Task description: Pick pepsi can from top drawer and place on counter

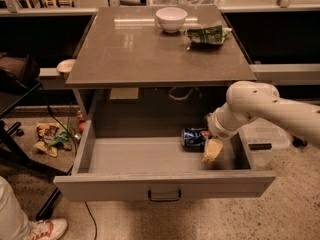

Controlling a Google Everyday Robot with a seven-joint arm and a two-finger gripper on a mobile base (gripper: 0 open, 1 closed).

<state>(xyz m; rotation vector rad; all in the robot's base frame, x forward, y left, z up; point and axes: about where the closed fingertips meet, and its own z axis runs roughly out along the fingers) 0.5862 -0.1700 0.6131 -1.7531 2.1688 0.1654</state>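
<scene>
The pepsi can is dark blue and lies on its side in the right half of the open top drawer. My gripper is down inside the drawer, right beside the can on its right, at the end of the white arm that reaches in from the right. The counter is the glossy grey-brown top above the drawer.
A white bowl and a green snack bag sit at the back of the counter. A clear plastic bin stands on the floor to the right. Litter lies on the floor to the left. A person's shoe is at the bottom left.
</scene>
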